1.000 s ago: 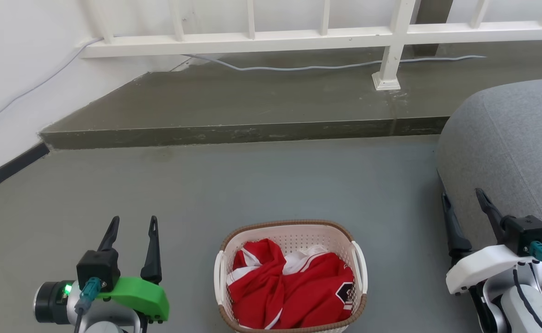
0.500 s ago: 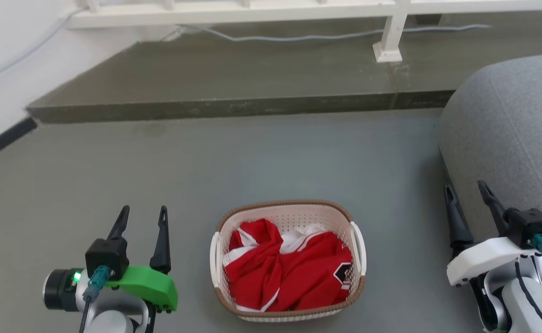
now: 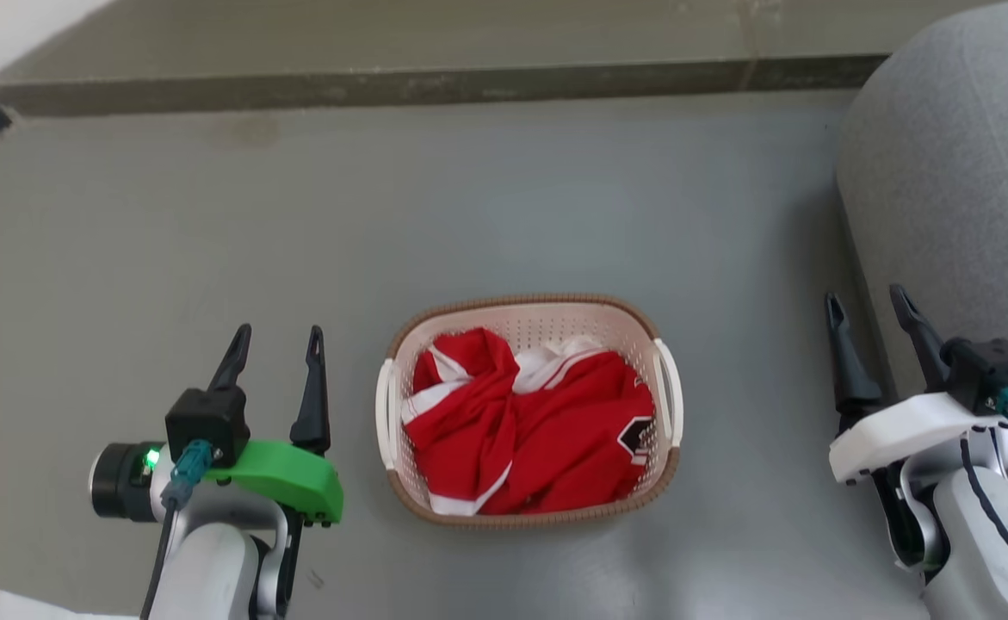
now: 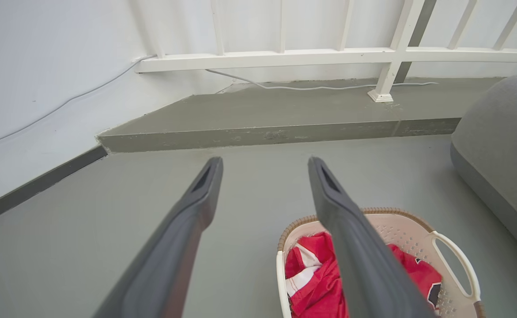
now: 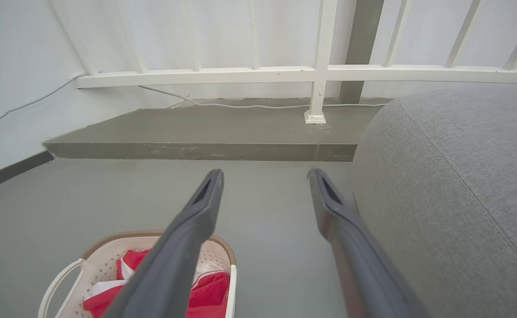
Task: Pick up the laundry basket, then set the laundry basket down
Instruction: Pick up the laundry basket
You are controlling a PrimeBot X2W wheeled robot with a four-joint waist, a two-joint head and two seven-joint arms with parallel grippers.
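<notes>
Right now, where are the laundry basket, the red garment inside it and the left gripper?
laundry basket (image 3: 529,319): head view, on the perforated far inner wall.
red garment (image 3: 547,430): head view, on the middle of the crumpled cloth.
left gripper (image 3: 280,331): head view, midway between its two spread fingertips.

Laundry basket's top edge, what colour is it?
Brown, woven-looking, around the cream laundry basket; the head view shows it best.

Cream perforated, brown-rimmed laundry basket (image 3: 547,325); red-and-white garment (image 3: 538,430); grey floor (image 3: 211,241).

Bare floor (image 3: 504,198) around laundry basket (image 3: 525,301); grey cushion (image 3: 951,172) beside right gripper (image 3: 863,297).
</notes>
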